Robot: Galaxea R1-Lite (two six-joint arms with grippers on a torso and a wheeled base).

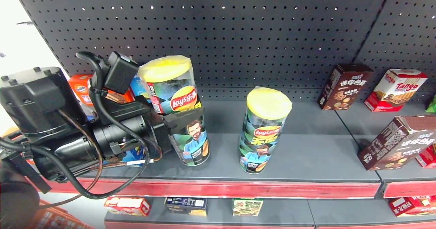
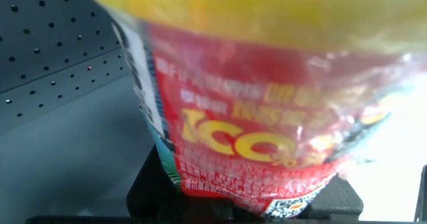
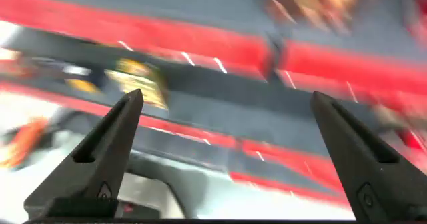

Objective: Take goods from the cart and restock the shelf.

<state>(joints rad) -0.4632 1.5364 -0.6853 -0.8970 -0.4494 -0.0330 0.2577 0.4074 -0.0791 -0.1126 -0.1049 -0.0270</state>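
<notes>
The shelf (image 1: pixel 306 154), a grey deck with a red front lip and a perforated back panel (image 1: pixel 238 35), is the largest item before me and the target of the restock. My left arm comes in low from the left, forearm roughly level, wrist turned so the left gripper (image 1: pixel 185 120) takes the chip can (image 1: pixel 175 99) side-on at mid-height. The jaws are clamped on its body; the left wrist view confirms this, with the can (image 2: pixel 253 131) seated between the pads. The can leans slightly, its yellow lid toward the far left, its base at the near part of the deck. I cannot tell whether the base touches the deck or hangs just above it. I judge the step in hand to be placement. The next move calls for righting the can, seating the base flat, then opening the jaws and drawing back to the left without clipping it. A second chip can (image 1: pixel 264 130) stands upright to the right, apart from mine. Further right are snack boxes (image 1: pixel 344 86). My right gripper (image 3: pixel 227 96) is spread wide and holds nothing.
</notes>
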